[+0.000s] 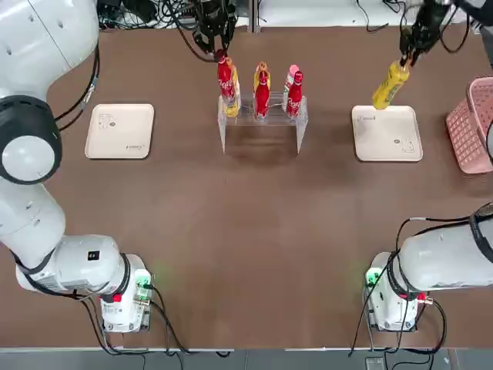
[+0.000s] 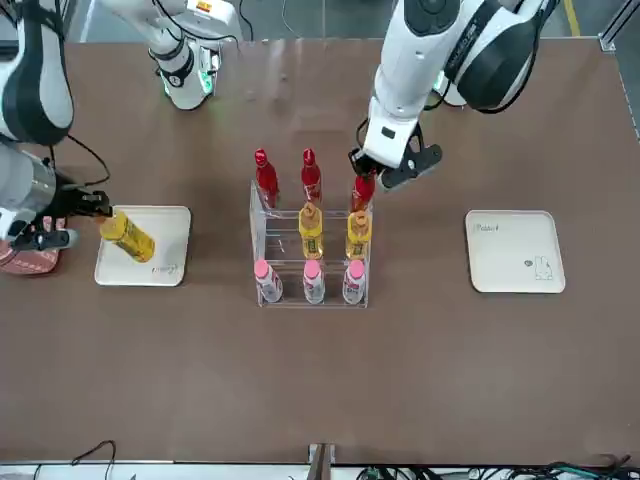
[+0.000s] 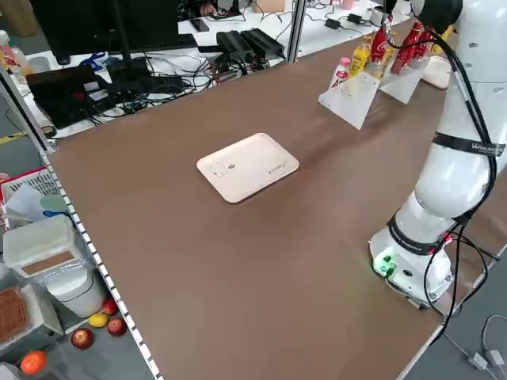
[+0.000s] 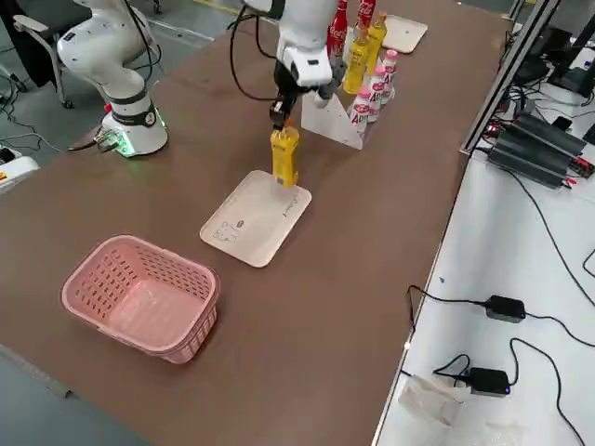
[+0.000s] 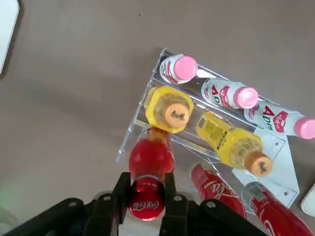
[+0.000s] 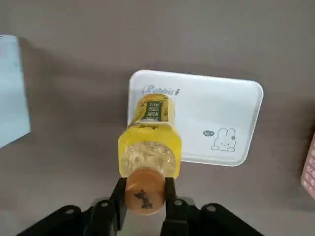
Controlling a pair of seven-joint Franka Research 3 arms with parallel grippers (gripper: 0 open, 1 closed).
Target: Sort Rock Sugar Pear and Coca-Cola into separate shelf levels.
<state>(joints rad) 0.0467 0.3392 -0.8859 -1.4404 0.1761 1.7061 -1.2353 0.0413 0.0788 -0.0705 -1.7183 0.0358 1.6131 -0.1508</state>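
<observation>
Item: left gripper (image 5: 146, 196) clamps a Coca-Cola bottle (image 2: 362, 192) by the cap at the acrylic rack (image 2: 310, 250), top tier (seat it upright before letting go). Right gripper (image 6: 144, 194) pinches a Rock Sugar Pear bottle (image 1: 390, 84) by the cap, well apart from the rack.

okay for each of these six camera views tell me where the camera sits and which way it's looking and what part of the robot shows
Top: overhead; rack, both arm bases.
Front: across the table, facing the robot; both arms.
Left side: raised, diagonal; cream tray, left arm.
Right side: raised, diagonal; pink basket, right arm.
Left wrist: left gripper shut on Coca-Cola.
Right wrist: right gripper shut on Rock Sugar Pear.
Top and front share both held bottles.
</observation>
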